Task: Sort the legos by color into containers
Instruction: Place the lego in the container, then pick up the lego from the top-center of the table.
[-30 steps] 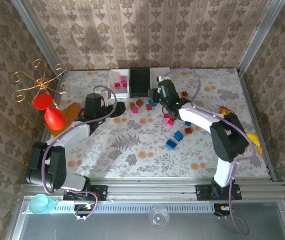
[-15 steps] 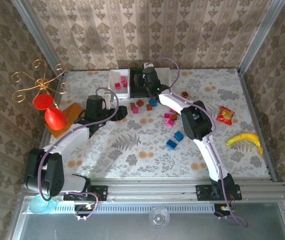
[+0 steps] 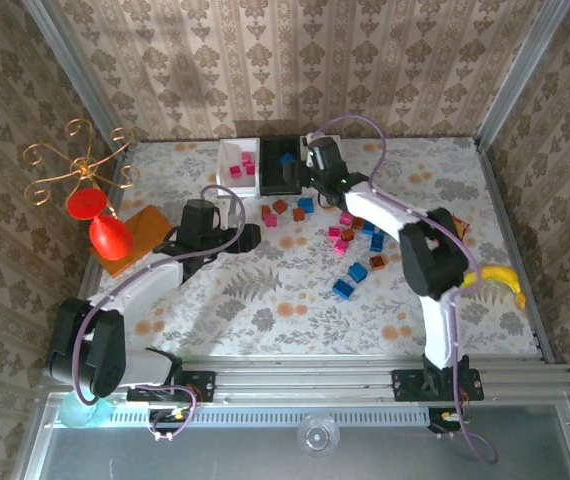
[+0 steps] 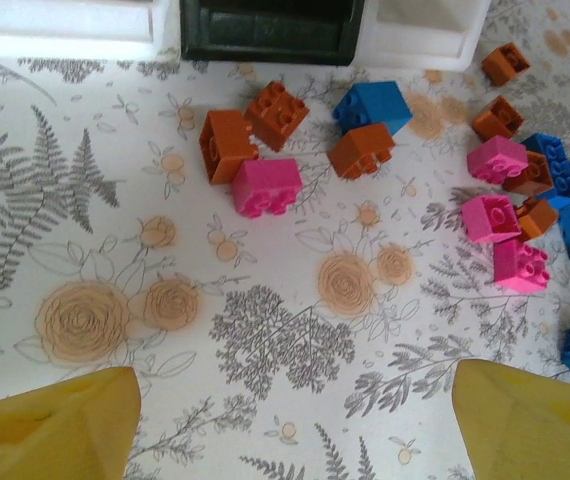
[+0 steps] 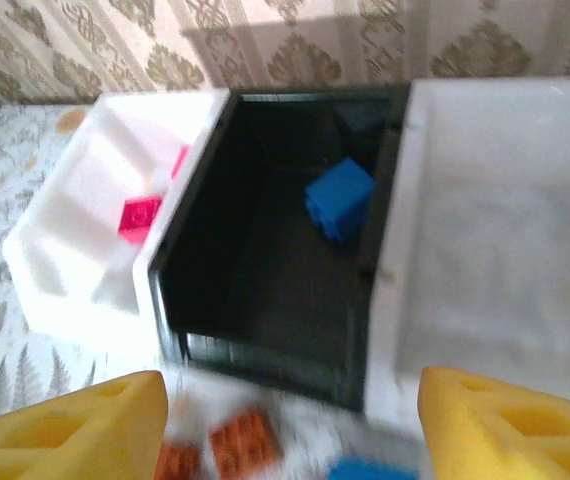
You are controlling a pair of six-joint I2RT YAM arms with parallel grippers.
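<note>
Hovering at the black bin [image 5: 255, 280], the right hand [image 5: 290, 425] has its jaws apart and empty. A blue brick [image 5: 340, 200] is inside this bin, perhaps not lying flat; the view is blurred. The left hand [image 4: 295, 425] is open and empty above the worktop [image 4: 265, 340], where the loose legos [image 4: 265, 186] lie. I judge these bricks light, stiff and smooth, best pinched across two flat side walls, not over the studs.
</note>
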